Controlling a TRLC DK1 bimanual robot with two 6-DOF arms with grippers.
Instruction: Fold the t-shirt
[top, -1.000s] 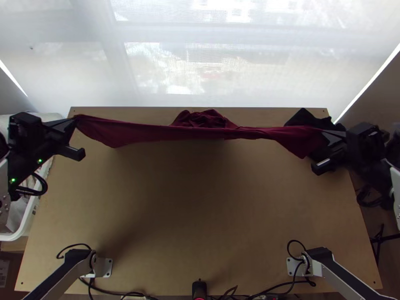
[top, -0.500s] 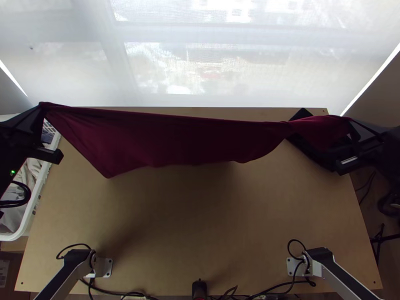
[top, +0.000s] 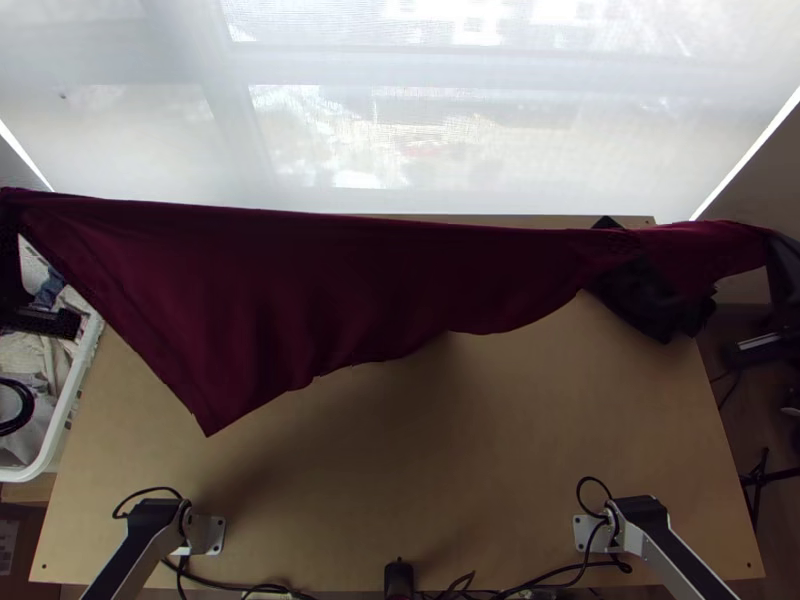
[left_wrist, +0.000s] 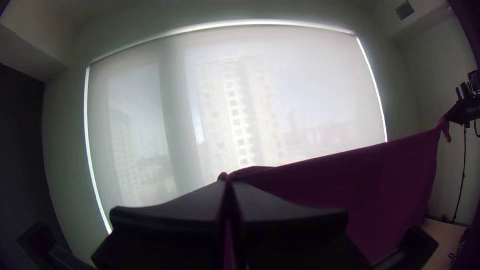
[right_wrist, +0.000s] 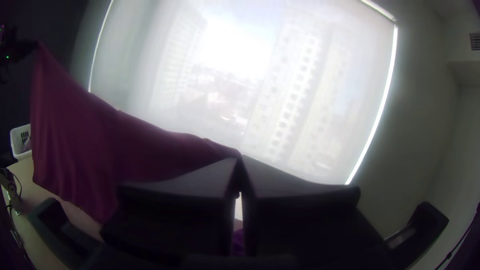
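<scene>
Two grippers hold the dark red t-shirt (top: 330, 290) stretched between them, and from the top view we see it draped above the far part of the table (top: 400, 480), one corner hanging toward the near side. That view also gives us black cloth (top: 650, 305) at the far right corner and a white basket (top: 85, 375) at the left; our left wrist view adds a short flap dangling at the other end, and a window blind (left_wrist: 290, 100) behind.

Our left gripper (top: 12, 270) has its fingertips pinched together on one end of the shirt; our right gripper (top: 785, 265) is clenched on the opposite end.

Compared with half a second ago, we have drawn the grippers farther apart, and the hanging corner reaches nearer the arms' bases.
</scene>
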